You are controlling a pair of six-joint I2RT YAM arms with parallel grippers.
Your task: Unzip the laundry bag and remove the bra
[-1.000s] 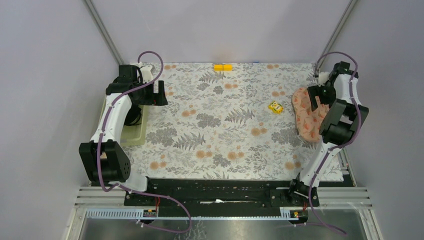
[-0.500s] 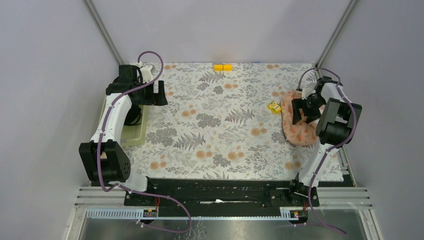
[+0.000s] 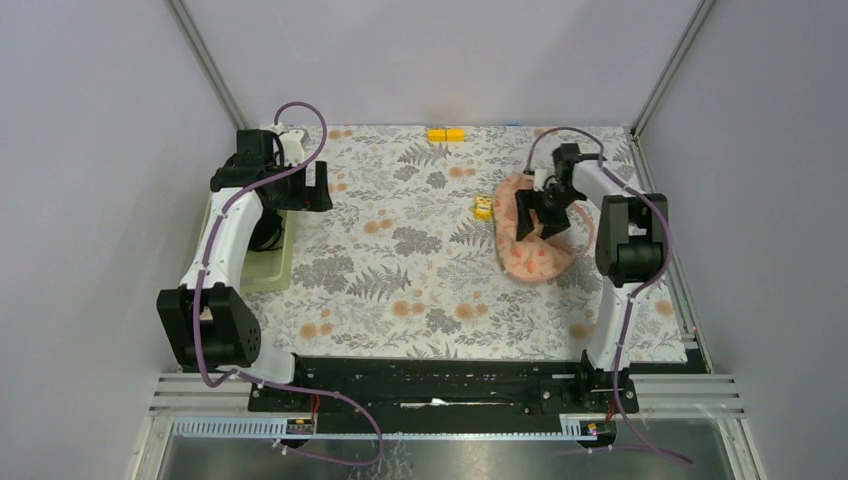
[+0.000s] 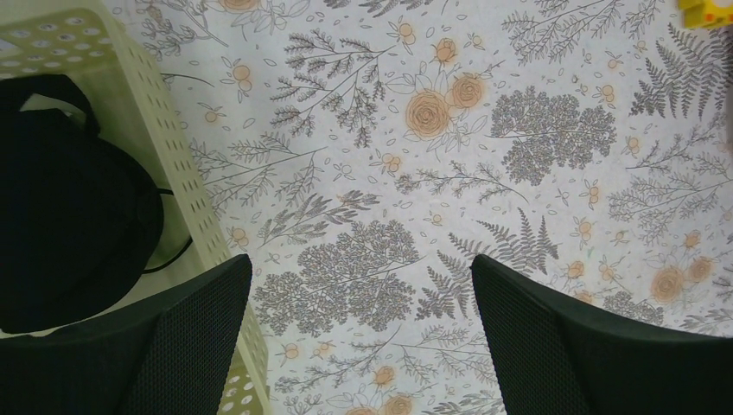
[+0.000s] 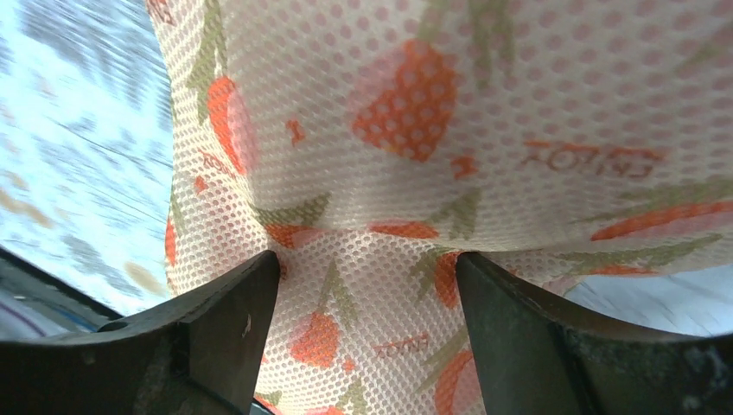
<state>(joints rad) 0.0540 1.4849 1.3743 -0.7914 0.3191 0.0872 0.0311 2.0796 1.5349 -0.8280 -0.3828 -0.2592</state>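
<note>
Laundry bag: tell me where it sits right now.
In the top view, the laundry bag lies right of centre on the floral cloth, under the right arm's fingers, with a small yellow block to its left.

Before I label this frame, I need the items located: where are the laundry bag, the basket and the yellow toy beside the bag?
laundry bag (image 3: pixel 530 258), top view, its printed near lobe.
basket (image 4: pixel 143 112), left wrist view, its perforated side wall.
yellow toy (image 3: pixel 484 207), top view, its middle.

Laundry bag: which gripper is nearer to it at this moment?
Right. The right gripper is on the laundry bag, with its mesh fabric between the fingers. The left gripper hangs open across the table, beside the green basket.
</note>
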